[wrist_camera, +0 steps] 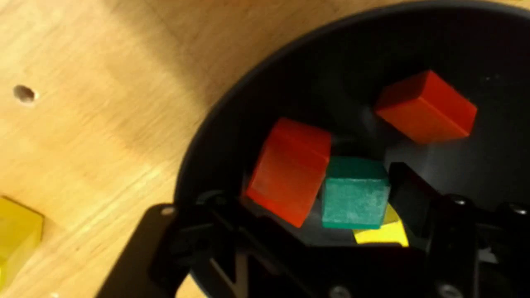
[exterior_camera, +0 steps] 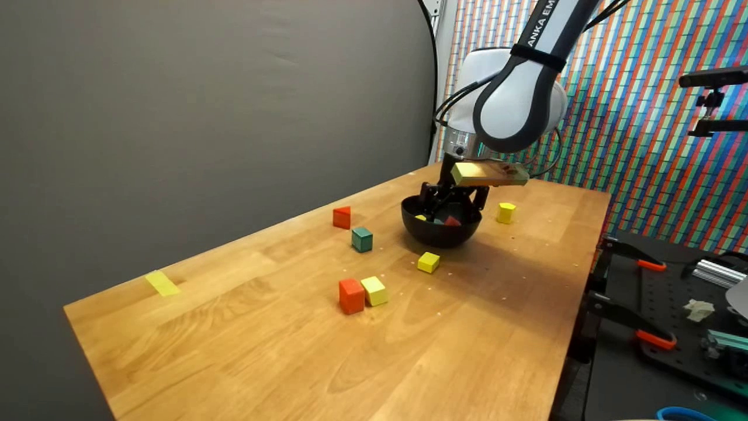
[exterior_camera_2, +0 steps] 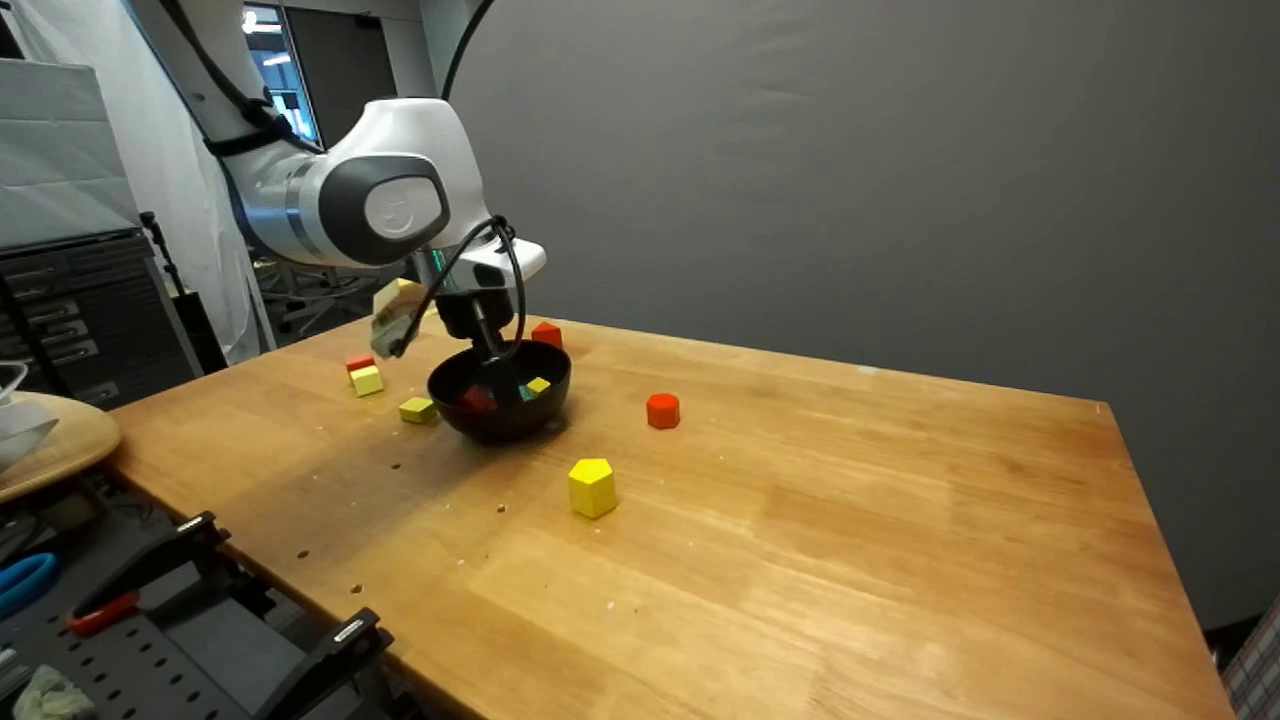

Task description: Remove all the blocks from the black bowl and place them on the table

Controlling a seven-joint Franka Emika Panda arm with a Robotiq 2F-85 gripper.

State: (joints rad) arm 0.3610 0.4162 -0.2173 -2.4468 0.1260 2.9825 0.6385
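Inside the black bowl [wrist_camera: 232, 111], the wrist view shows a red block [wrist_camera: 290, 171] beside a green block [wrist_camera: 356, 203]. A yellow block [wrist_camera: 383, 234] is partly hidden behind the green one, and another red block [wrist_camera: 426, 107] lies apart. My gripper [wrist_camera: 323, 188] reaches down into the bowl with its jaws wide, one on each side of the red and green pair; one finger stands close against the green block. On the table [exterior_camera: 263, 351] lie a red wedge [exterior_camera: 342, 217], a green block [exterior_camera: 362, 240], an orange-red block [exterior_camera: 352, 296], several yellow blocks [exterior_camera: 428, 262] and a red hexagonal block [exterior_camera_2: 663, 411].
A yellow pentagonal block [exterior_camera_2: 593, 488] stands near the bowl. A strip of yellow tape [exterior_camera: 162, 283] is stuck at the table's far edge. Black clamps [exterior_camera: 631, 321] grip the side next to a dark cart, and a grey backdrop [exterior_camera: 234, 117] rises behind the table.
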